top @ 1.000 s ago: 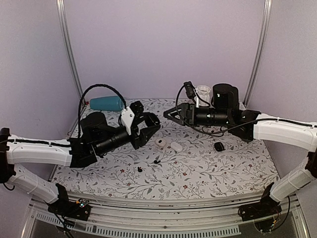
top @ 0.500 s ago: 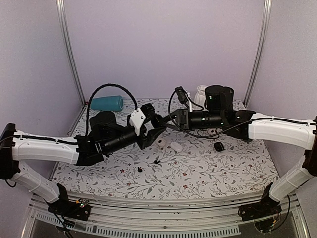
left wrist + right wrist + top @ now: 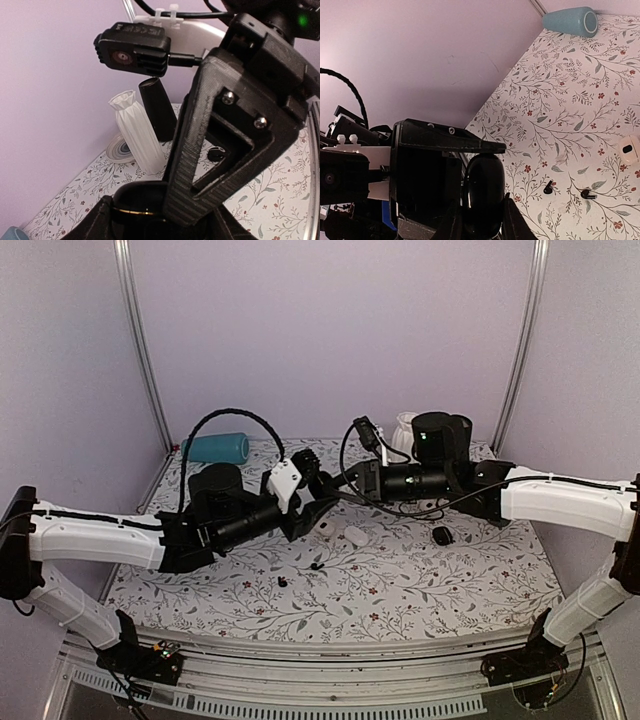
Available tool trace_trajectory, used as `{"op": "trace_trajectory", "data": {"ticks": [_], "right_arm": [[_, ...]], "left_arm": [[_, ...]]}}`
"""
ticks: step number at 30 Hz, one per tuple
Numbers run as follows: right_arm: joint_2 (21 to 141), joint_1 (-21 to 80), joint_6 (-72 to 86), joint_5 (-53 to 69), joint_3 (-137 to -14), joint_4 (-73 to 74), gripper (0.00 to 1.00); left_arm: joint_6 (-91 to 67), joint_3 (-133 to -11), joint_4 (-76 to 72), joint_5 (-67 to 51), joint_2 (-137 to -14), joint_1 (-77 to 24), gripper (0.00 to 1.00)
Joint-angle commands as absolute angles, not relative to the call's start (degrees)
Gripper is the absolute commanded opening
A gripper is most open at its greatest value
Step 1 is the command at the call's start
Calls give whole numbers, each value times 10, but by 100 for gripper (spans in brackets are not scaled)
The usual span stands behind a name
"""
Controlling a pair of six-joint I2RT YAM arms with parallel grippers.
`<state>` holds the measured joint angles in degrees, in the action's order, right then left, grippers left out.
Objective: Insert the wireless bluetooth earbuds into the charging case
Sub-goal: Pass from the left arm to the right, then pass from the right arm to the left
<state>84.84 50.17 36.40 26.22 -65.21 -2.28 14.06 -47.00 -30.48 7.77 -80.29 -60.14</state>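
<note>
A floral-print tablecloth covers the table, white with grey sprigs and small red blossoms. At its far left corner a teal cylinder lies on its side; the right wrist view shows its round end face. A white pleated vase stands upright toward the far right. A small plate with concentric rings lies at its foot, whether touching it cannot be told. Near the middle of the cloth two white oval cases lie just beside each other, and a black oval lump sits apart to their right. Plain lilac walls close in the back and sides, with metal posts at the rear corners.
</note>
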Motion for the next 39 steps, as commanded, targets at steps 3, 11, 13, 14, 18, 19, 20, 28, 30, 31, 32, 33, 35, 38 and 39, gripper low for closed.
{"op": "trace_trajectory", "data": {"ticks": [3, 11, 13, 14, 18, 19, 20, 28, 30, 31, 32, 33, 35, 38, 39], "right_arm": [[833, 506, 332, 243, -668, -9, 3], [819, 505, 261, 217, -684, 20, 3], [816, 505, 241, 216, -686, 24, 3], [813, 504, 233, 216, -687, 25, 3], [805, 504, 199, 225, -688, 31, 3], [803, 504, 189, 231, -688, 31, 3], [801, 504, 181, 238, -688, 30, 3], [784, 504, 140, 287, -681, 15, 3], [783, 504, 133, 297, -681, 12, 3], [782, 504, 131, 303, -681, 11, 3], [780, 504, 127, 310, -681, 9, 3], [778, 504, 125, 317, -681, 7, 3], [777, 504, 121, 328, -682, 7, 3], [775, 505, 114, 342, -682, 7, 3], [775, 505, 111, 349, -684, 8, 3]], "left_arm": [[111, -486, -304, 88, -800, -608, 74], [75, -479, -264, 6, -762, -594, 85], [56, -477, -255, -40, -752, -584, 85], [46, -474, -252, -58, -746, -578, 86], [-3, -464, -255, -127, -726, -551, 86], [-17, -462, -258, -137, -723, -544, 86], [-31, -460, -259, -145, -719, -538, 86], [-173, -445, -337, -315, -719, -467, 81], [-184, -456, -340, -354, -729, -463, 79], [-187, -462, -336, -365, -733, -462, 77], [-190, -469, -333, -373, -737, -460, 77], [-192, -473, -330, -383, -741, -459, 76], [-198, -479, -334, -407, -746, -459, 73], [-207, -493, -333, -444, -761, -459, 67], [-208, -498, -327, -451, -766, -459, 65]]}}
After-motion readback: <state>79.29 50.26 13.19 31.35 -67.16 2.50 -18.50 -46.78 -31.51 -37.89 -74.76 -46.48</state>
